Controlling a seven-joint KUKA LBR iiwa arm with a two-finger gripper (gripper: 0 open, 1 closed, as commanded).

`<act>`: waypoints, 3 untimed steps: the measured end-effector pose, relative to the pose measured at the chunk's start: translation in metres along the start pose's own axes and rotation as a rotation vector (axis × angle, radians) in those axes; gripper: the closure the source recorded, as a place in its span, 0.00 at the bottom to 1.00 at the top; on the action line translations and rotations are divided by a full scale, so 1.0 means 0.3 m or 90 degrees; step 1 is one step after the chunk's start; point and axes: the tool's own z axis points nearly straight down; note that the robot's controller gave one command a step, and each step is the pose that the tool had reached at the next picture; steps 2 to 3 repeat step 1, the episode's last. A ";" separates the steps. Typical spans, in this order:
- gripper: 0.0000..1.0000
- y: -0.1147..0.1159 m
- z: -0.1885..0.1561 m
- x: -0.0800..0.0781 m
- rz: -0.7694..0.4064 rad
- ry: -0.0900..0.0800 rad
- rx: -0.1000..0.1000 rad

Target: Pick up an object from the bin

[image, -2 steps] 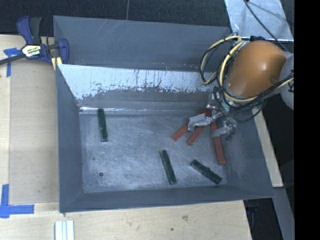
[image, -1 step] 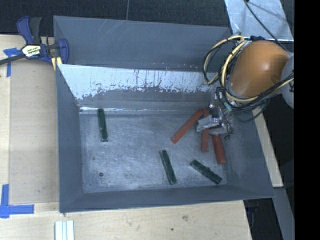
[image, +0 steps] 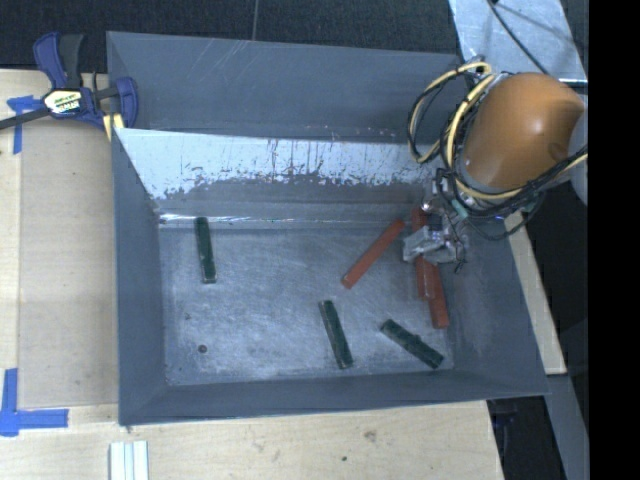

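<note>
grey bin (image: 300, 98) is carrying loose green sticks (image: 336, 334); near its right edge the fingers (image: 430, 248) are hanging over the upper end of a red stick (image: 436, 303); i am not seeing whether they are open.

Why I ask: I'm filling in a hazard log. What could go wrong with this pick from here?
The hand hangs over the upper end of a red bar near the bin's right wall; a grasp that far off centre might let it tilt or slip. A second red bar slants close by, on the view's left of the hand, and could be nudged or caught as well.
</note>
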 end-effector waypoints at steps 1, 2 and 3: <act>1.00 0.004 -0.440 0.030 0.028 0.001 0.005; 1.00 0.004 -0.440 0.030 0.028 0.001 0.005; 1.00 0.004 -0.440 0.030 0.028 0.001 0.005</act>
